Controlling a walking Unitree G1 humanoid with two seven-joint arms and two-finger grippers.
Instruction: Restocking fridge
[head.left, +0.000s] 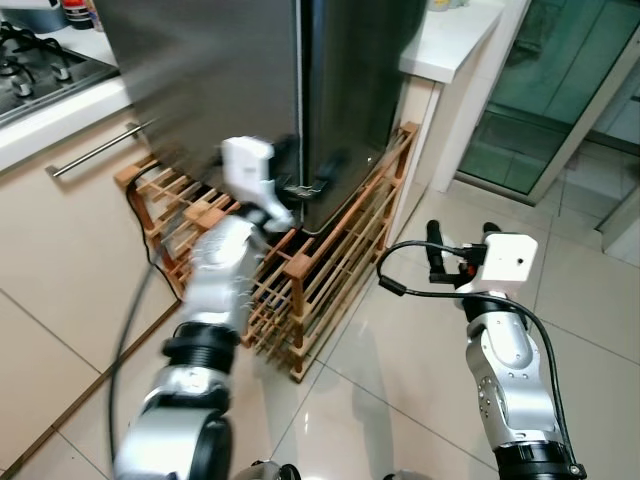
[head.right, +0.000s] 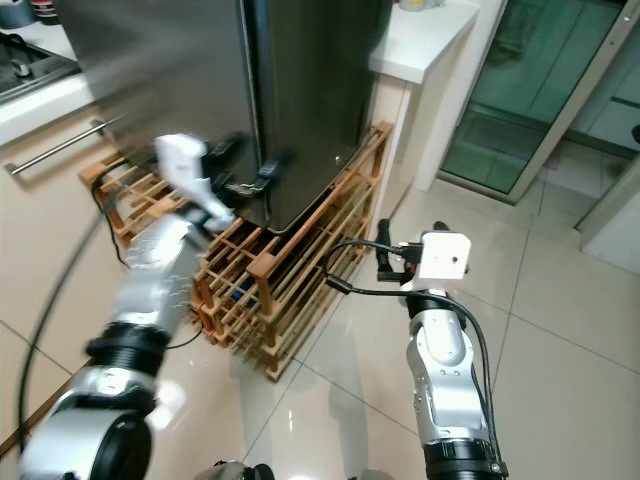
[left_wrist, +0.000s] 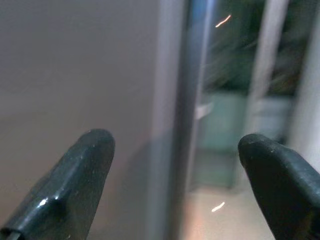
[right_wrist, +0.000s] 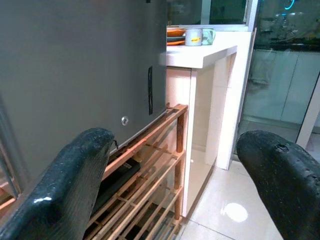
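The left gripper (head.left: 305, 180) was open at the fridge (head.left: 250, 80) door edge. It needed to hook the edge well, then pull slowly. The right gripper (head.left: 460, 240) was open too, holding nothing.

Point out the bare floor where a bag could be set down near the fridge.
Free: tiled floor between the wooden rack and the right gripper, and toward the glass door. Crowded: the fridge front, where the left gripper reaches over the rack.
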